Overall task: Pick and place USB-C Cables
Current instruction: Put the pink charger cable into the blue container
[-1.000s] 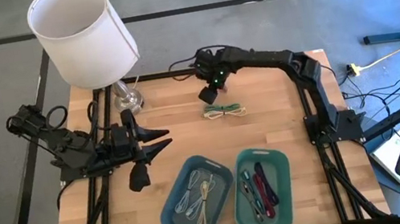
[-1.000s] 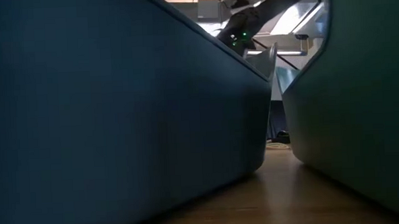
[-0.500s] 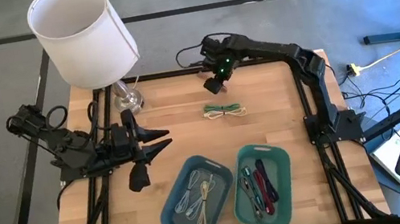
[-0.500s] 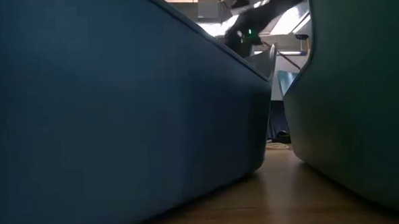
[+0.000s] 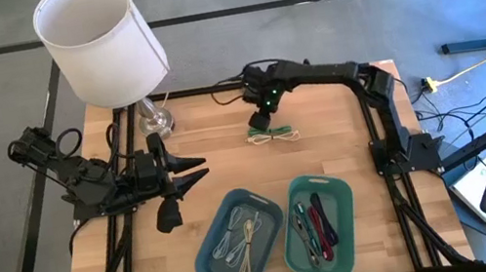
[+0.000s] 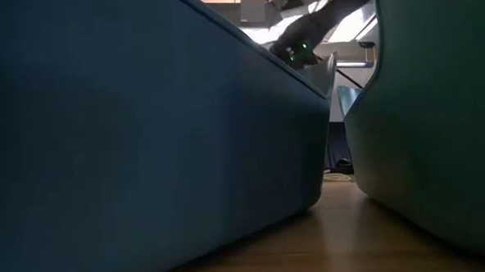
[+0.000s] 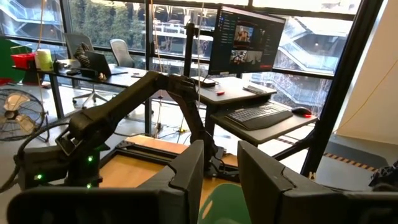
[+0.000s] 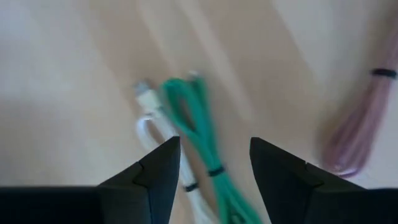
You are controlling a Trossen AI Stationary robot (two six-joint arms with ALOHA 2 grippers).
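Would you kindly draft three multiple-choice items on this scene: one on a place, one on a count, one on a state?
1. Where does the green cable lie?
A. in the blue tray
B. on the bare tabletop
C. under the lampshade

2. How many trays stand on the table?
A. two
B. three
C. four

3. How is the right end effector?
A. shut on a cable
B. open, over the cables
C. inside the green tray

Key: 1 B, it rests on wood beside a white cable. 2 A, a blue tray and a green tray. 3 B, its fingers stand apart with nothing between them.
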